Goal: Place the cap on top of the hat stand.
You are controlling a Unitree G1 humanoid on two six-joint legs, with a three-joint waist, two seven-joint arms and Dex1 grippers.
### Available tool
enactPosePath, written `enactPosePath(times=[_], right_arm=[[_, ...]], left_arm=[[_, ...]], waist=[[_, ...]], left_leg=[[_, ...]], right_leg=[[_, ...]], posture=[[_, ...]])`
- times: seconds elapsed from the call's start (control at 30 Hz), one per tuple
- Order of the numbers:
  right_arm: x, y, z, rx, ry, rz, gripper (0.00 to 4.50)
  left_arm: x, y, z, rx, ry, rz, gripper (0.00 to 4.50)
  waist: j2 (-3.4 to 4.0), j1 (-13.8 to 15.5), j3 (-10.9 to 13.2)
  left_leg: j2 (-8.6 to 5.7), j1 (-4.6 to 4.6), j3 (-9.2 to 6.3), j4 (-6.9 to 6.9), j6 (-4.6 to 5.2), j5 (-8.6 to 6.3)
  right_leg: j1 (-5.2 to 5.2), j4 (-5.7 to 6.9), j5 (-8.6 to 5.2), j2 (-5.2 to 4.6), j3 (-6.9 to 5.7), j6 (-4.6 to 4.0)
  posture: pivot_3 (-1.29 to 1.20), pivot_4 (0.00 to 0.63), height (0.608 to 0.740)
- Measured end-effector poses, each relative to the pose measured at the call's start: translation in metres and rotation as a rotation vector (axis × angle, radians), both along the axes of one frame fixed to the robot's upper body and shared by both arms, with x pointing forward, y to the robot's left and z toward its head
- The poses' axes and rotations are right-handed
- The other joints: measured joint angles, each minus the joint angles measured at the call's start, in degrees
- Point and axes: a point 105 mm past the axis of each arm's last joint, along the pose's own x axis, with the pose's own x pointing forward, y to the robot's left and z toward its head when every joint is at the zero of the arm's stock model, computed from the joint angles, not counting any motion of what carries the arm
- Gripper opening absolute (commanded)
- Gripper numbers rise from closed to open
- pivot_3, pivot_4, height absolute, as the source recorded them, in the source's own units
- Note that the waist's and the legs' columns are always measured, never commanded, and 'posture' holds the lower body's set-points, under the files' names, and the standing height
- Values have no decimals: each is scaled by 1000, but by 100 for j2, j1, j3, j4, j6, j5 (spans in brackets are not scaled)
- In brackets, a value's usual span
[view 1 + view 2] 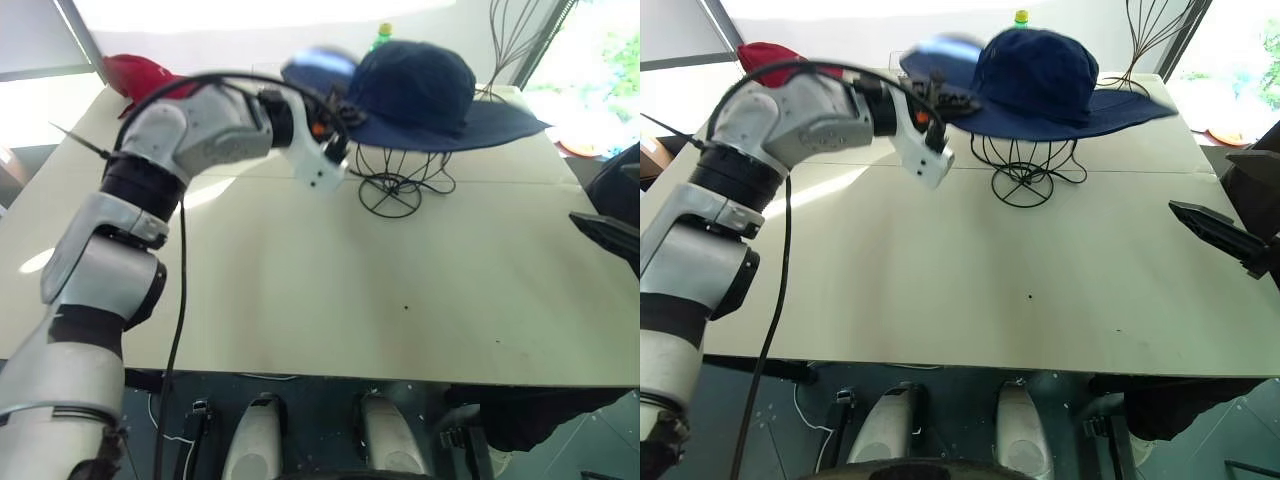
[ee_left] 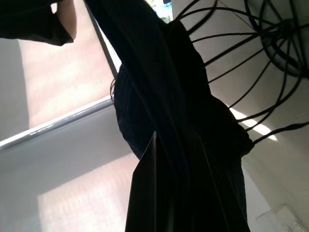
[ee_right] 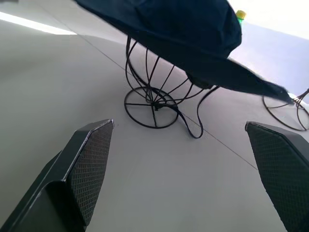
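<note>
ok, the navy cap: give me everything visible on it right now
The cap is a navy soft fabric hat with a round crown and a wide floppy brim all around. It sits crown-up over the globe-shaped wire cage of the hat stand, near the far edge of the table. The brim droops and spreads past the cage on every side. The left claw is shut on the brim's edge at the robot's left. The right claw is open, apart from it.

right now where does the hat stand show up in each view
left eye: hat stand upper centre, under the cap.
right eye: upper centre, again under the cap.
left wrist: its wire hoops beside dark cap fabric.
right wrist: centre, base on the table.
shared landmark: the navy cap draped on it.
</note>
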Motion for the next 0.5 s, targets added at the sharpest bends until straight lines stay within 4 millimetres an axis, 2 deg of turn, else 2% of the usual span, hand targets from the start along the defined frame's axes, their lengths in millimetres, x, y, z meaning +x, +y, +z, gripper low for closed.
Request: enactPosePath(times=[0.03,0.07,0.13,0.3,0.5], right_arm=[[-1,0,-1,1,1,-3,4500],[-1,-2,-1,3,5,-12,4500],[-2,-3,-2,5,10,-22,4500],[-2,-3,-4,14,21,-24,4500],[-5,-8,-10,30,45,-41,4500]], left_arm=[[0,1,-7,4,11,0,27],[0,0,-26,15,34,-9,27],[-2,-5,-40,30,15,-34,27],[3,-11,-58,111,-139,-63,27],[5,-1,-78,210,-193,-95,27]], waist=[[0,1,0],[-2,5,1],[-6,27,3],[-7,106,3],[-9,132,3]], left_leg=[[0,0,0,0,0,0],[-1,-2,0,0,0,0],[-1,-3,0,2,0,0],[-2,-1,0,3,0,0],[-2,-3,0,1,-1,-1]], right_leg=[[0,0,0,0,0,0],[0,-1,1,-1,0,2],[0,-1,1,-1,-1,2],[0,-1,1,-2,0,3],[-1,-2,0,-2,-1,3]], posture=[[0,150,739],[0,150,739],[0,150,739],[0,150,739],[0,150,739]])
